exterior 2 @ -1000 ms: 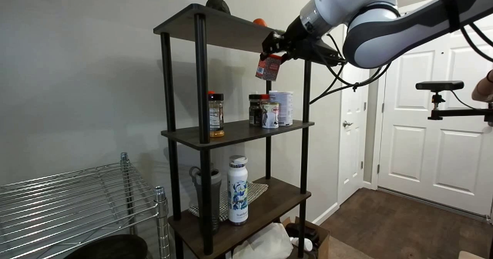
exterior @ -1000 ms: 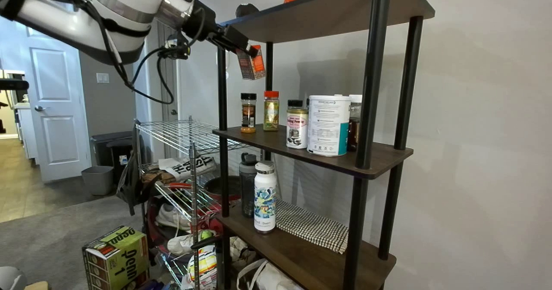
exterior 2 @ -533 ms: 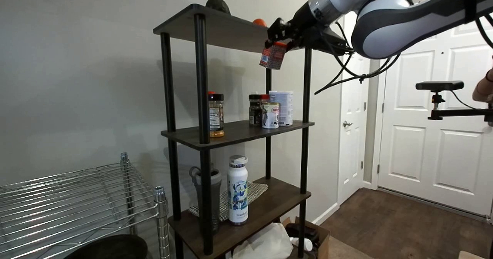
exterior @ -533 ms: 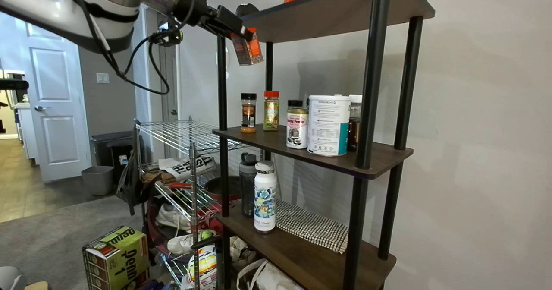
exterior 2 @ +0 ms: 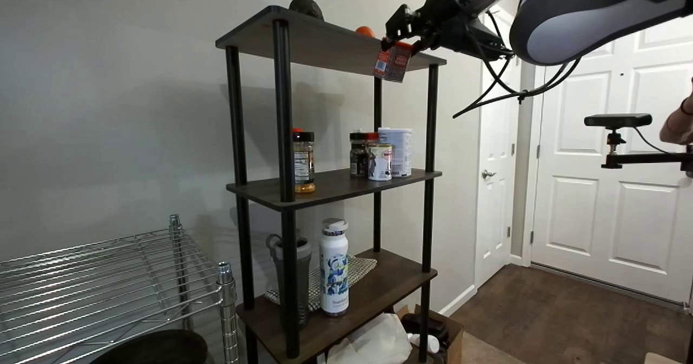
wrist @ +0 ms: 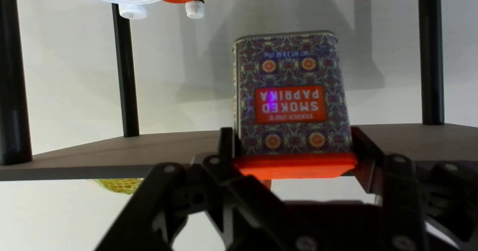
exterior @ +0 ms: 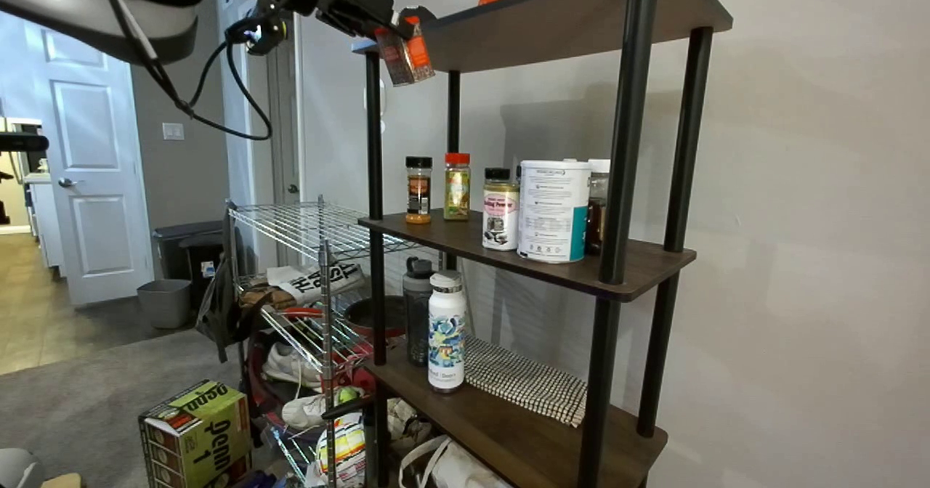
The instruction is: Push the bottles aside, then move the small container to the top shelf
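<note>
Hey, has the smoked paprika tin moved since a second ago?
Yes, upward: in both exterior views the paprika tin is now higher against the top shelf.

Robot arm (exterior 2: 568, 31) extended, black gripper (exterior 2: 401, 46) tilted downward, fingers (wrist: 226, 142) clamped.

Lies open beneath the small container (exterior 2: 393, 63), tilted in the tool (wrist: 291, 137) in front of the top shelf (exterior 2: 330, 47), but blocked ahead by the shelf's front edge. Leaves a gap up top between a dark round object (exterior 2: 306, 7) at one end and an orange object (exterior 2: 365, 31) farther along, with a netted yellow-green object (wrist: 119, 185) toward the opposite end. Opens lower down between the black front posts (exterior 2: 431, 120), above a bare stretch of middle shelf (exterior 2: 331, 184) between the amber-brown bottle (exterior 2: 304, 163) and the darker bottle (exterior 2: 358, 160).
</note>
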You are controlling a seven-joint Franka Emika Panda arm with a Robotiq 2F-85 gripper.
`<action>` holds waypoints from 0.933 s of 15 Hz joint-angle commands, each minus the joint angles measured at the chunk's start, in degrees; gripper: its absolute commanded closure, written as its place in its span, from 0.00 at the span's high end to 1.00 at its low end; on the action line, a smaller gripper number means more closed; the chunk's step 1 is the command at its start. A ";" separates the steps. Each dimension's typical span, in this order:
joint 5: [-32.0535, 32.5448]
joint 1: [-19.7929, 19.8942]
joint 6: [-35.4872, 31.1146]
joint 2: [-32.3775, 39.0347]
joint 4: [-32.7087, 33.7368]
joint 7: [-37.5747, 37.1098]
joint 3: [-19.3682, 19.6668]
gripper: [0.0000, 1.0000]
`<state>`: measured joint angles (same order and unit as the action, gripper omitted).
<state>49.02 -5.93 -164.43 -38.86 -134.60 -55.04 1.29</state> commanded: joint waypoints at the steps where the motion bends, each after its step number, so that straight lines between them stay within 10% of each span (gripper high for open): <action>1: -0.55 -2.31 2.36 -3.16 -1.16 3.43 1.12 0.49; 14: -29.40 10.00 1.83 -6.52 -0.21 27.75 -11.22 0.49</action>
<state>24.95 1.60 -162.71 -44.16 -134.74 -33.18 -7.75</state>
